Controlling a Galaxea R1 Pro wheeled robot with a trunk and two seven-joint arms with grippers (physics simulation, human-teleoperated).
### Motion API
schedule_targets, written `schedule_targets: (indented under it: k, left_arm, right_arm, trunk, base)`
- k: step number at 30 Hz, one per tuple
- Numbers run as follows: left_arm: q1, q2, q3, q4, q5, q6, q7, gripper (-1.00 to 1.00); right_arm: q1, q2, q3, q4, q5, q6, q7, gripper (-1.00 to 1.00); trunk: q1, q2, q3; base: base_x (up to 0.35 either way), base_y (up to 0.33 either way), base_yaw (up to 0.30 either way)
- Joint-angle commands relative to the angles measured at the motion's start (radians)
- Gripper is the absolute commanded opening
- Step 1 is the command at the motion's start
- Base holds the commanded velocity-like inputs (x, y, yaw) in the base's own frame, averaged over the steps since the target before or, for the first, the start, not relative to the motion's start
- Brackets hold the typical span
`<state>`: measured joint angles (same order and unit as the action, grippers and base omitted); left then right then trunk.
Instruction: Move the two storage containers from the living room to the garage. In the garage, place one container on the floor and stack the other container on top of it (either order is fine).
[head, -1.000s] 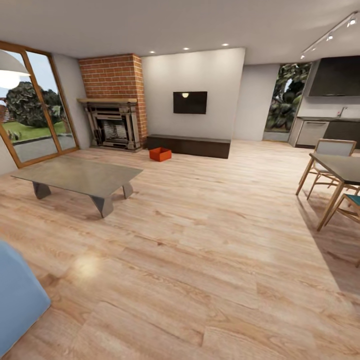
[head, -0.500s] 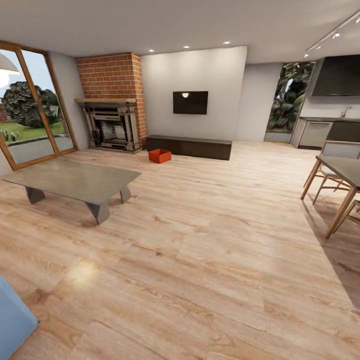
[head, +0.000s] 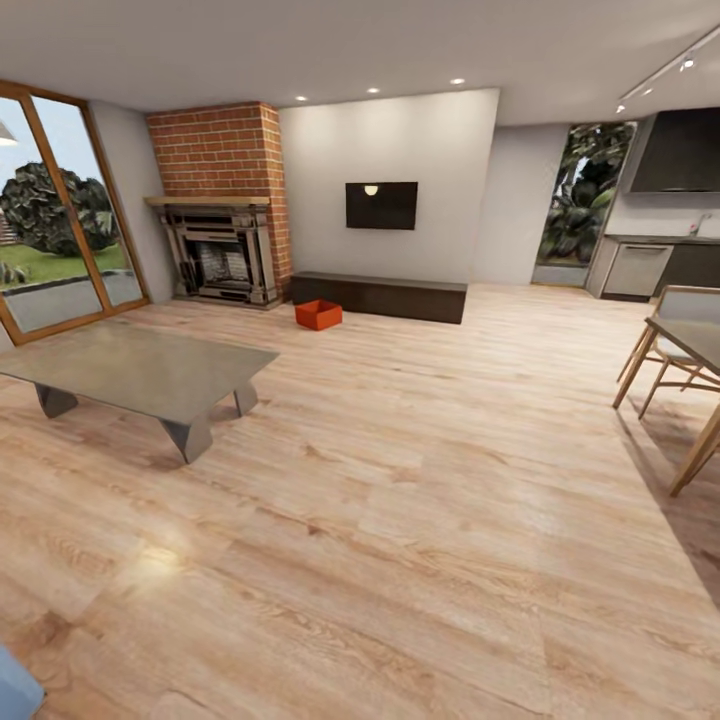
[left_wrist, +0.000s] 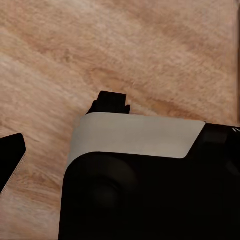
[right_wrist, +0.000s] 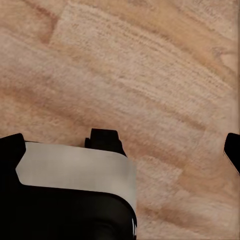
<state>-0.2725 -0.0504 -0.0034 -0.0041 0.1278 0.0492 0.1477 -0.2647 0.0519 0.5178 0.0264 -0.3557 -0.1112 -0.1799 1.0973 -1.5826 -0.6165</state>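
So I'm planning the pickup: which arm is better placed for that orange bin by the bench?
Neither yet. The storage container sits far across the wood floor, slightly left of centre, which might favour the left arm on a straight approach.

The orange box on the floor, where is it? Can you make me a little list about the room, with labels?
Room: living room with light wood-plank floor
Orange-red rectangular storage bin: on the floor, just in front of the long dark brown bench
Second bin: cannot tell where
Red brick fireplace: left of the bin
Grey low coffee table: nearer, on the left
Black wall screen: above the bench
Wooden dining table and chairs: right edge
Hands: open or shut, cannot tell
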Motion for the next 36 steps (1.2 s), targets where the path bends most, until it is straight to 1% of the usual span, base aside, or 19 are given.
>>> schedule_targets:
  k: [1, 36]
  left_arm:
    - [-0.001, 0.0, -0.001, 0.0, 0.009, 0.003, 0.003, 1.0]
    - [0.0, 0.0, -0.001, 0.0, 0.009, 0.003, 0.003, 1.0]
  right_arm:
    - [-0.001, 0.001, 0.008, 0.003, -0.009, -0.005, -0.001, 1.0]
    - [-0.001, 0.002, 0.008, 0.003, -0.009, -0.006, -0.001, 1.0]
  trunk:
    - [0.001, 0.0, -0.001]
    - [0.001, 0.0, -0.001]
  base:
    - [0.322, 0.0, 0.0]
    - [0.322, 0.0, 0.0]
